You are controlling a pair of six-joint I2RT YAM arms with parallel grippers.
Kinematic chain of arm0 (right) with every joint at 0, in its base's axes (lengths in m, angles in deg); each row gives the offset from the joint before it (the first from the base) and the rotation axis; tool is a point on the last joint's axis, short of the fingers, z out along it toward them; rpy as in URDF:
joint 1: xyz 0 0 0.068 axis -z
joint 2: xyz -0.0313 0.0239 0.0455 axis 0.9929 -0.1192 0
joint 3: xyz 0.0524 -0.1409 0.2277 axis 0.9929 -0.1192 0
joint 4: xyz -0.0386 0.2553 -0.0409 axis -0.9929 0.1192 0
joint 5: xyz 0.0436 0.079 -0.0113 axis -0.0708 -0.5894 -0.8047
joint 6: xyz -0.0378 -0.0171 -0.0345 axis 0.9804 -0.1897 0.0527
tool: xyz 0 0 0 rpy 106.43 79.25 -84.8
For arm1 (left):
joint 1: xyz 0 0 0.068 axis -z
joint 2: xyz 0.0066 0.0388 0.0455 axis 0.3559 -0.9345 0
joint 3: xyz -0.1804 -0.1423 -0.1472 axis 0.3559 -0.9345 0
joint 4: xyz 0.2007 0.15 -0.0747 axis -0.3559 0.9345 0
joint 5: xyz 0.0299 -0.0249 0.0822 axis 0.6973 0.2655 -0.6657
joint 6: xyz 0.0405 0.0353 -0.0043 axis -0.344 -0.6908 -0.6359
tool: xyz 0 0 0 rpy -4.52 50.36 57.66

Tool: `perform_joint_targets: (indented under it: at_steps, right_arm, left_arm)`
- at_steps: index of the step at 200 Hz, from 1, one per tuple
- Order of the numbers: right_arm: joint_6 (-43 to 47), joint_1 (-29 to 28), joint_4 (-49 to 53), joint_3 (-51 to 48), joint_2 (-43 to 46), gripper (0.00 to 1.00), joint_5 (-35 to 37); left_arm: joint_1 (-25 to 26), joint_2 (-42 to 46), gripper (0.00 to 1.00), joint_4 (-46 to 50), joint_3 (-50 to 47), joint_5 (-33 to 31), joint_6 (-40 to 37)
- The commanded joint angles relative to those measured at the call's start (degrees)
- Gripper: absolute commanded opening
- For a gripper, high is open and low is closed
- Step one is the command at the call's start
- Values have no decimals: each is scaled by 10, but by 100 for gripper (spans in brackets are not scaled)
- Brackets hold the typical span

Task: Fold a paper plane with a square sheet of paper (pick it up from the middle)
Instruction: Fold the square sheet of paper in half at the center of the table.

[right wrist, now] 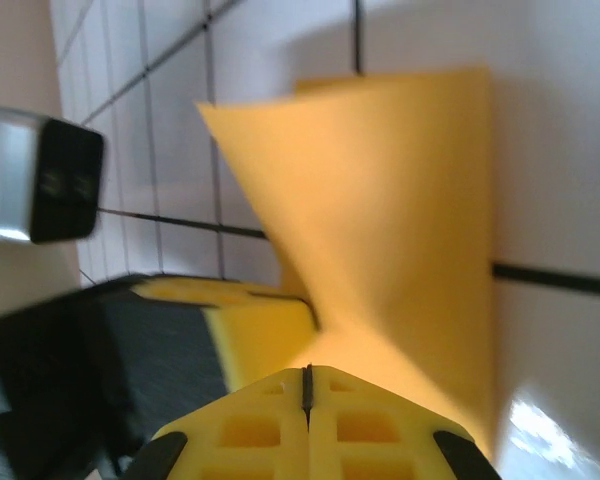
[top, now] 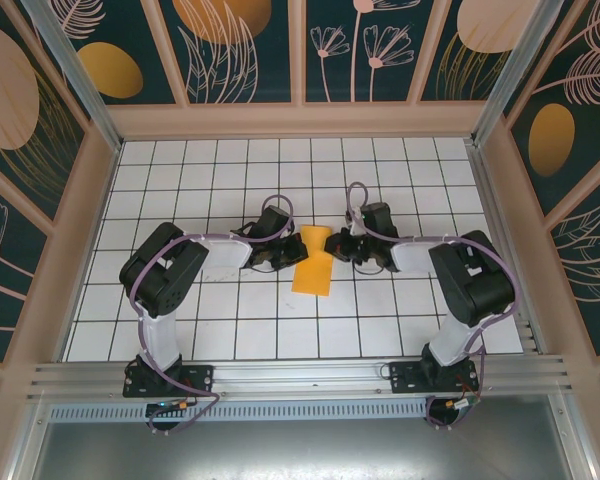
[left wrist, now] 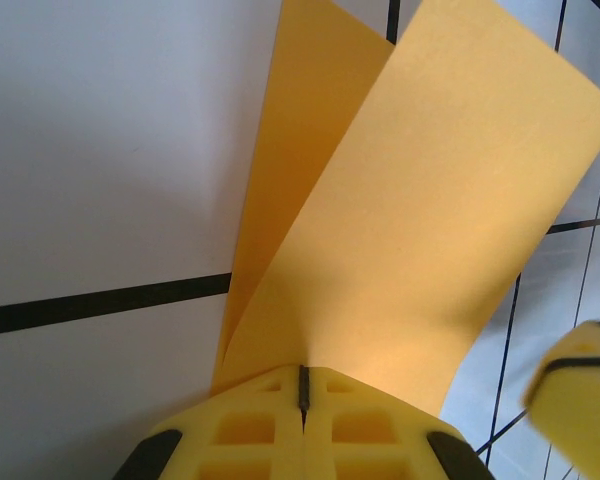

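Overhead, left gripper (top: 297,248) and right gripper (top: 333,245) pinched on the square sheet of paper (top: 313,274); closer, splayed layers.

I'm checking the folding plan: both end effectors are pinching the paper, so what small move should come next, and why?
Probably lower both to flatten the fold on the table. The left end effector and right end effector are shut on the side edges of the orange-yellow sheet of paper, whose two layers splay apart.
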Motion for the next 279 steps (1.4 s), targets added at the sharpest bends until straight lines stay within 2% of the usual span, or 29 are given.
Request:
perform_joint_targets:
  at_steps: [1,41,60,78,121,156,224,279]
  right_arm:
    - [21,3,17,18,-23,0,4]
    - [29,5,15,8,-70,0,32]
    - [21,8,-1,-6,-91,0,23]
    - [18,8,1,-2,-78,0,16]
    - [47,16,79,72,-32,0,23]
    - [61,19,106,105,-64,0,30]
    - [53,22,101,82,-119,0,62]
    - [67,33,137,135,-67,0,38]
  left_arm:
    - [3,-31,0,56,-16,-15,-13]
    - [3,-31,0,56,-17,-15,-12]
    - [3,-31,0,58,-16,-16,-12]
    - [3,-29,0,60,-17,-18,-12]
    - [3,-29,0,61,-17,-17,-13]
    - [3,-27,0,62,-18,-18,-13]
    - [3,-27,0,63,-17,-19,-14]
    - [3,-26,0,64,-17,-20,-16]
